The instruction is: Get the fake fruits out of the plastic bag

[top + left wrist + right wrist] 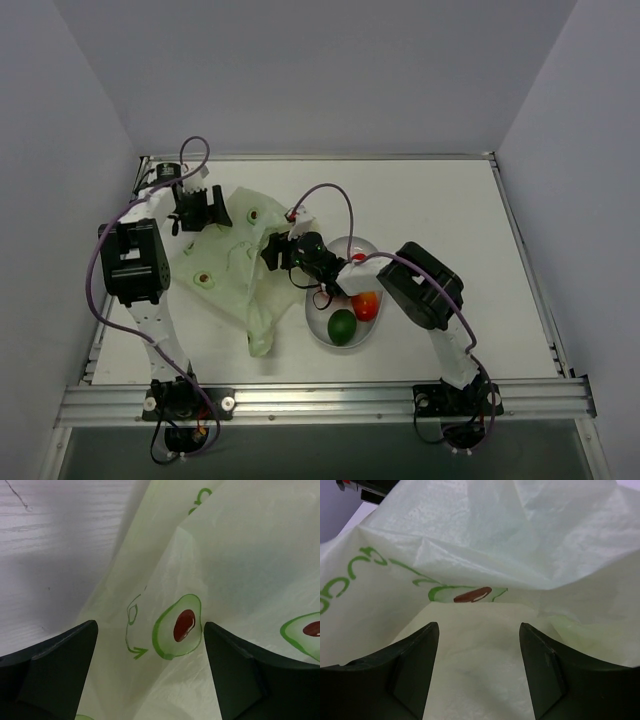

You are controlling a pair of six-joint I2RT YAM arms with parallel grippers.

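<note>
Bag (225, 265) lies crumpled and spread on the bench (450, 200), left of centre. We see at least three fruits outside it, all in the clear dish (318, 335) just right of the bag: green ball (342, 326) near side, orange-red oval (366, 305) touching it on the far right, a red one at the far side. We can't see the other fruits.

Left gripper (200, 208) sits at the bag's far-left edge. Its wrist view shows the jaws wide apart over the film, an avocado print (177, 627) between them, nothing held.

Right gripper (272, 255) is at the bag's right side, beside the dish. Its jaws are partly apart with a flat fold of film across the gap. We see nothing clamped.
</note>
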